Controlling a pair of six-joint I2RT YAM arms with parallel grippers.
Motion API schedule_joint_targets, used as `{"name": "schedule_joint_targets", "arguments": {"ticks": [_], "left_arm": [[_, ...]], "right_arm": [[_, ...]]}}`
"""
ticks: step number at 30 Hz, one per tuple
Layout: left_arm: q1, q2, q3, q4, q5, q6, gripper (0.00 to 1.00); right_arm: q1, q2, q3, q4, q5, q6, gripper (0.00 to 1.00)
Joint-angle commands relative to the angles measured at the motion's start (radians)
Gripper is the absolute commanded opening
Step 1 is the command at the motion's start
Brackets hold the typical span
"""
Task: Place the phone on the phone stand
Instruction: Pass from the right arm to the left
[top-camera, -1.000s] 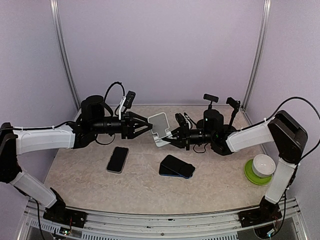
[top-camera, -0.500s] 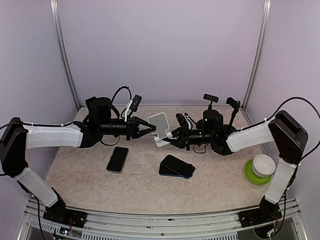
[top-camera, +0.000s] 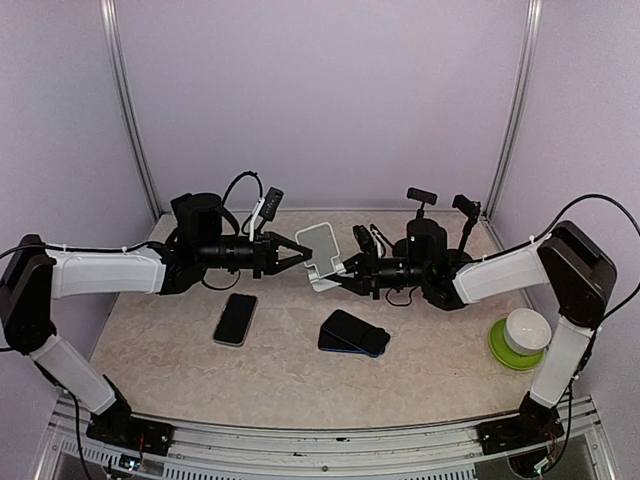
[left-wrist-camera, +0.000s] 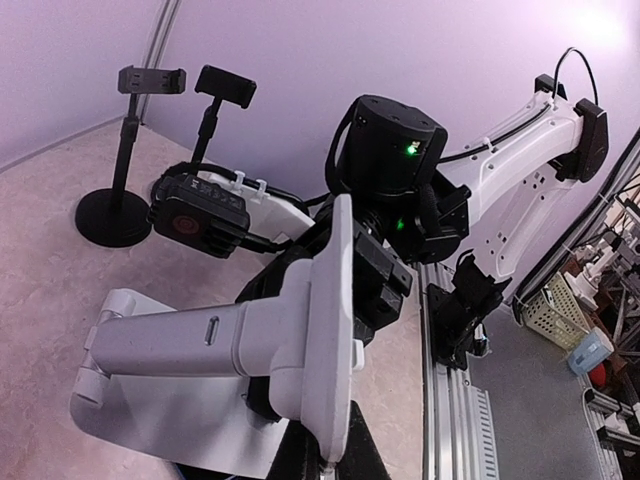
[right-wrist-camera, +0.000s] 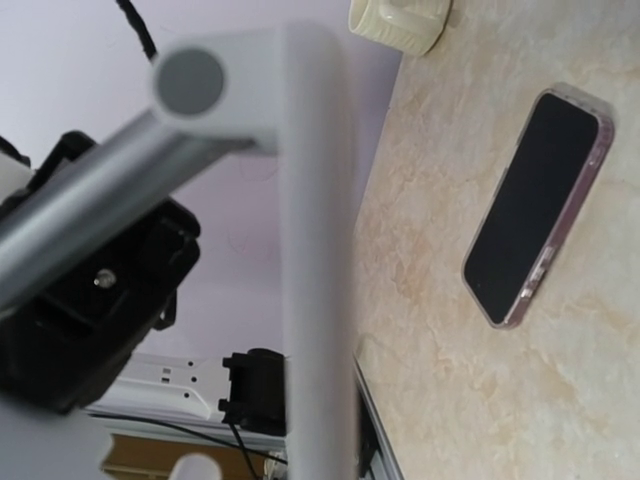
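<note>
Here, pale-cased phone (top-camera: 235, 318) flat, long axis near-to-far, phone stand (top-camera: 318, 245) beyond.

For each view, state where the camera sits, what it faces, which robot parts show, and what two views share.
Top external: above, behind left arm and right arm, both shown, facing the table.
Left wrist: faces the phone stand, the right arm behind it.
Right wrist: faces the phone stand's edge and a phone; robot parts unclear.
Shared: the phone stand.

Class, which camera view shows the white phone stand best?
Left wrist: the phone stand appears close and sharp, base to backplate. Top external shows it whole but small; right wrist shows only blurred parts.
</note>
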Motion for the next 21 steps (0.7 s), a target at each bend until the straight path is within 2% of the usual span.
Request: {"name": "schedule_joint_targets", "arguments": {"ticks": [1, 10, 21], "left_arm": [[0.017, -0.025, 0.046, 0.084, -0.025, -0.068, 0.00], [0.061, -0.039, 0.038, 0.125, -0.036, -0.117, 0.00], [0.058, -0.070, 0.050, 0.020, -0.176, 0.064, 0.00]], "right_arm": [[0.007, -0.026, 0.000, 0.010, -0.014, -0.041, 0.00], [0.007, -0.029, -0.009, -0.004, -0.008, -0.048, 0.00], [0.016, -0.025, 0.001, 0.009, -0.026, -0.015, 0.00]]}}
